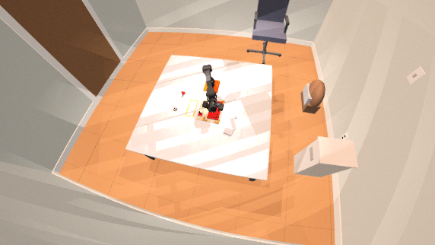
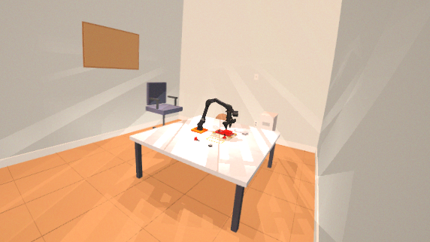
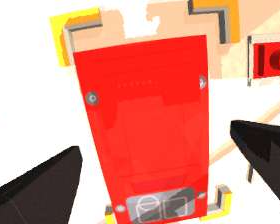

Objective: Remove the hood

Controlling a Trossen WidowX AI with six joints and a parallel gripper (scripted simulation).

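Step in hand, as I judge it: approach for the grasp; the hood (image 3: pixel 143 112) is not yet lifted. The gripper (image 3: pixel 165 183) hangs above the car (image 1: pixel 213 116) with fingers spread wide and nothing between them. In the wrist view the two dark fingertips frame the hood's near end, one at lower left, one at right, both apart from the red surface. The hood is a flat red panel, slightly tilted in this view, still seated on the car, with a small grey stud near its left edge and a grey fitting at its near end. Yellow and orange corner pieces show around it; whether they belong to the car body or a tray under it, I cannot tell. The marked area (image 1: pixel 192 108), a yellow outline on the table (image 1: pixel 243 155), lies just beside the car on the side away from the white block (image 1: pixel 228 132). It looks empty, as far as the top view resolves. No true containers on the table that I can make out; the white box (image 1: pixel 326 157) on the floor is closed or too small to read. Next move likely calls for descent until the fingertips straddle the panel's long edges, then closing squarely, a straight lift, a short carry to the outline, release, and retreat clear of everything.
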